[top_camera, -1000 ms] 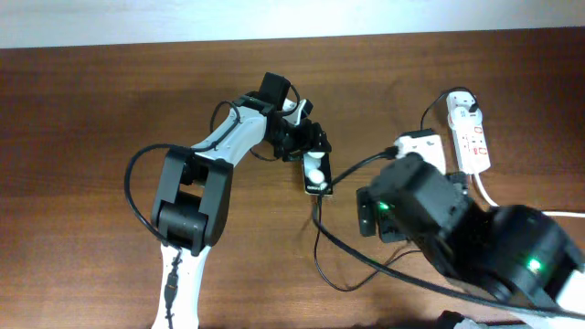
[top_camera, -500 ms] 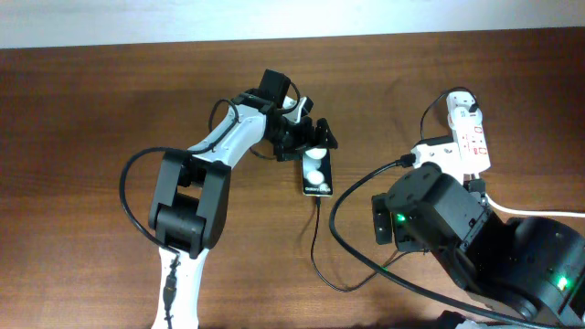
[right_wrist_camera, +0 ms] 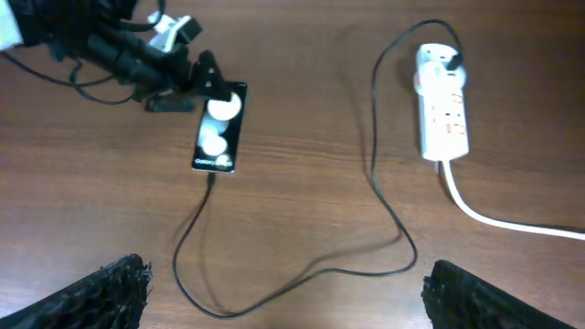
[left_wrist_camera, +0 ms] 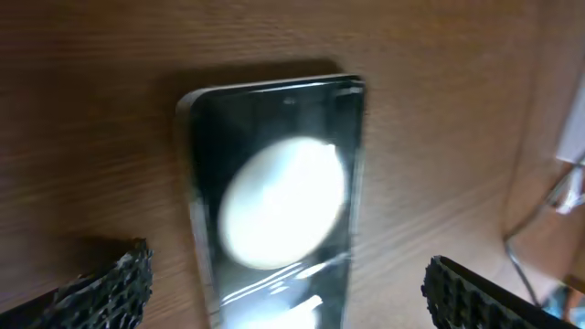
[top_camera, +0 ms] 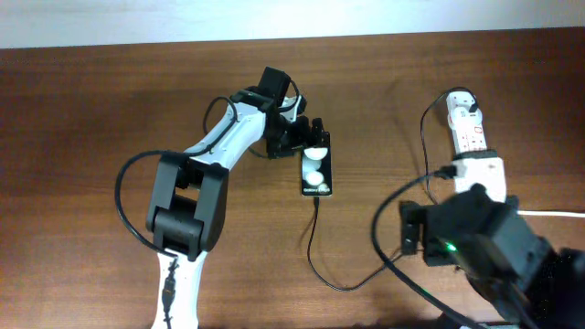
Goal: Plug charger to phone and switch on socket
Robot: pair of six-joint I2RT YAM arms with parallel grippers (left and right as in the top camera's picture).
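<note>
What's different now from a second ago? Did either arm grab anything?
The right arm swung from the table's middle toward the power strip, with the right claw open and empty. Nothing was grabbed or released. The left claw opened wider at the phone's far end; phone, charger cable and strip kept their places.

Phone [top_camera: 316, 171] mid-table; socket [top_camera: 466, 135] well right; charger [right_wrist_camera: 373, 128] strung between them.

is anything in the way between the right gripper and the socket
Nothing tall does. In the right wrist view only the charger cable lies flat on the table between the right gripper and the socket; the white cord trails off to the side.
</note>
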